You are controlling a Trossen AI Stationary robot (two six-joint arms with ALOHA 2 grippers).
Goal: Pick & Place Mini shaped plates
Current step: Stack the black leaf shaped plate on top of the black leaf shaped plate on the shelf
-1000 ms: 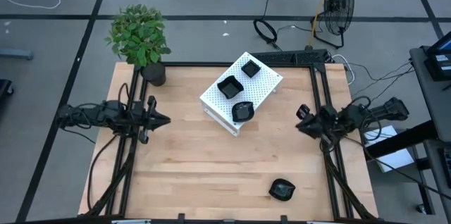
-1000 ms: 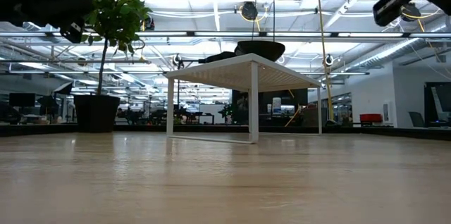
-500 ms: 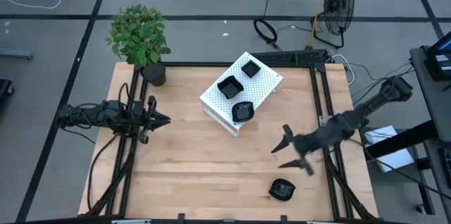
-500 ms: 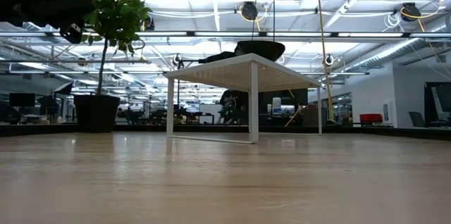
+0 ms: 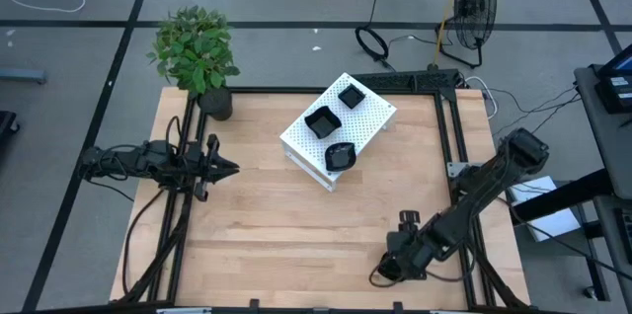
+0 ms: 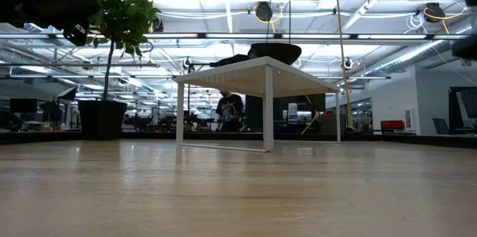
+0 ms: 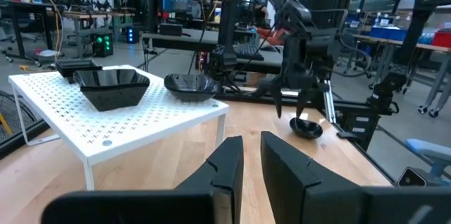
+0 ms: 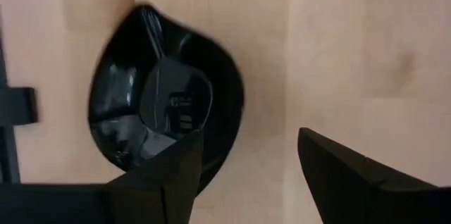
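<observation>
One black mini shaped plate [image 8: 165, 101] with a wavy rim lies flat on the wood near the table's front right. My right gripper [image 8: 250, 138] hangs open over it, pointing down. One finger stands above the plate's rim and the other over bare wood. In the left wrist view that gripper [image 7: 303, 104] shows just above the plate [image 7: 307, 128]. Three more plates [image 5: 351, 95] [image 5: 321, 121] [image 5: 340, 156] sit on the white perforated box [image 5: 365, 121]. My left gripper [image 5: 229, 167] waits at the table's left edge, its fingers a narrow gap apart with nothing between them.
A potted plant [image 5: 197, 57] stands at the far left corner. Black frame rails [image 5: 456, 146] run along both sides of the table. Bare wood [image 5: 276, 225] stretches between the box and the near edge. A person [image 6: 229, 109] moves in the room behind.
My right gripper has swung from the table's right edge toward the near edge and come down over the lone plate. It has tipped to point downward and opened wide. The plate has stayed in place.
</observation>
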